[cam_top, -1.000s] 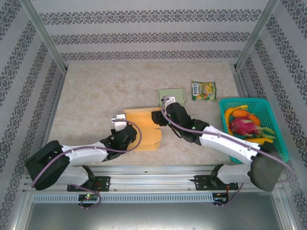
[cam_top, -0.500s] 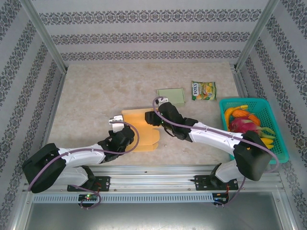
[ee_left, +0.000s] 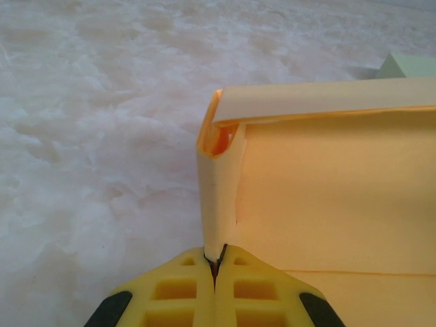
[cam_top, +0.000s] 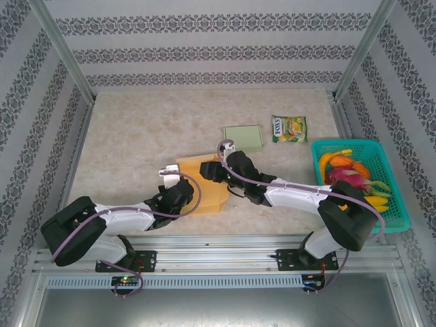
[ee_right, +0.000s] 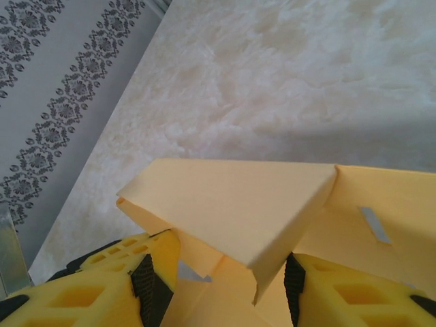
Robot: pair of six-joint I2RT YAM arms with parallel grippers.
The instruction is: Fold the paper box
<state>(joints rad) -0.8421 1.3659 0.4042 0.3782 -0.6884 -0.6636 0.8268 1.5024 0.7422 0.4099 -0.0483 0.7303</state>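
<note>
The paper box (cam_top: 212,196) sits half-formed on the worktop (cam_top: 136,129), with a pincer at each side of it. The left pincer (ee_left: 216,260) is clamped tight on the near end of one thin side wall. The box corner stands just ahead of its tips, and a top flap is folded across beyond that. The right pincer (ee_right: 225,279) has its jaws apart, with a folded flap lying between and just above them; whether the pads actually press that flap I cannot tell.

As I judge it, the weak spot is the left grip. It holds only a narrow strip of paper, so a firm push or pull from the right side could drag the wall out of the jaws or tear it at the corner ahead. If the right pincer drives its flap down off-line, the crease may buckle instead of folding cleanly. The worktop looks smooth, so the whole box could also slide away from the left pincer, and a flap let go too soon will probably spring open
</note>
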